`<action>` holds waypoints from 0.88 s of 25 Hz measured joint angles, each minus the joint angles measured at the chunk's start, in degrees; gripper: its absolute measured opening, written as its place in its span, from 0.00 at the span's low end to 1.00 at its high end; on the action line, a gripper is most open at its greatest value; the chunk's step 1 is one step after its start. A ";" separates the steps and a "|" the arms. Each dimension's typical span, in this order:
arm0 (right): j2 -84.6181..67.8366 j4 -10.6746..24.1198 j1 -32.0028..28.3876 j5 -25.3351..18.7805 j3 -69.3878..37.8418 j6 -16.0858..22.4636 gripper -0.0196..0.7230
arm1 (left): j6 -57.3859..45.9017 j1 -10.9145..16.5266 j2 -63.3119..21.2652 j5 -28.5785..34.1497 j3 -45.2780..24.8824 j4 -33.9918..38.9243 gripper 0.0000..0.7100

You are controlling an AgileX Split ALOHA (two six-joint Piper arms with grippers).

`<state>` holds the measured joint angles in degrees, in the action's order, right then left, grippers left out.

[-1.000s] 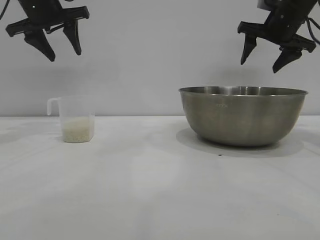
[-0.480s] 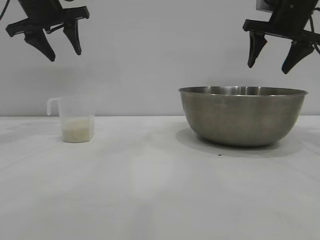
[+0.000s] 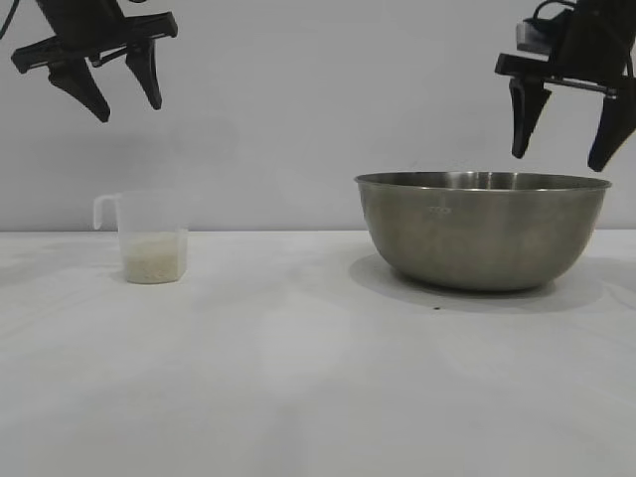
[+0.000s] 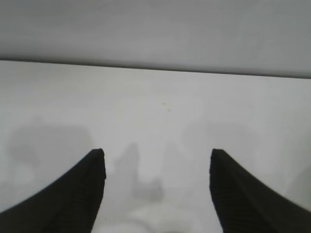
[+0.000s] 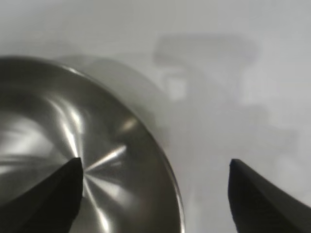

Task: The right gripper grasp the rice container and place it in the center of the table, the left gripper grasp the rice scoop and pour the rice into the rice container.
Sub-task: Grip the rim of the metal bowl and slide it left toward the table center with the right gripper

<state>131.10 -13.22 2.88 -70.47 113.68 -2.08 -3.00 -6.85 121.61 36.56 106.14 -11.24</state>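
— Two grippers up in the air, that's what I count. Starting at the left: the left gripper (image 3: 120, 99) hangs high above the table (image 3: 298, 378), fingers spread apart, nothing between them.

— And the scoop?

— The scoop (image 3: 151, 237) stands upright on the table well below that gripper, a touch to its right, handle turned left. Rice (image 3: 154, 260) fills roughly the bottom half. No contact with the gripper at all.

— Does its wrist camera catch the scoop?

— Only two dark fingers (image 4: 77, 194) over bare table; a pale rounded blur sits at the edge between them, and I can't say what it is.

— Moving right?

— The bowl (image 3: 483, 231) sits on the table's right side, well apart from the scoop. The right gripper (image 3: 563, 154) points nearly straight down just above the bowl's right rim, fingers apart, holding nothing, not touching metal.

— Straddling the rim?

— From its wrist camera, one finger (image 5: 43, 194) is over the bowl's inside (image 5: 73, 145), the other over table outside. The arm's upper part is cut off by the frame edge, and I can't make out anything inside the bowl but glare.
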 joint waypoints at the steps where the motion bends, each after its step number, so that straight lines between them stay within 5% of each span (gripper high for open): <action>1: 0.00 -0.11 0.00 0.00 0.00 0.00 0.64 | 0.00 0.00 0.00 0.00 0.00 0.00 0.59; 13: 2.17 -0.02 0.00 0.00 0.00 0.13 0.60 | 0.00 0.00 0.00 -0.09 0.00 0.00 0.59; 22: 2.17 0.44 0.00 0.00 0.00 0.13 0.26 | 0.00 0.00 0.00 -0.09 0.00 0.00 0.59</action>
<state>133.27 -12.78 2.88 -70.47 113.68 -1.96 -3.00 -6.85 121.61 36.47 106.14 -11.24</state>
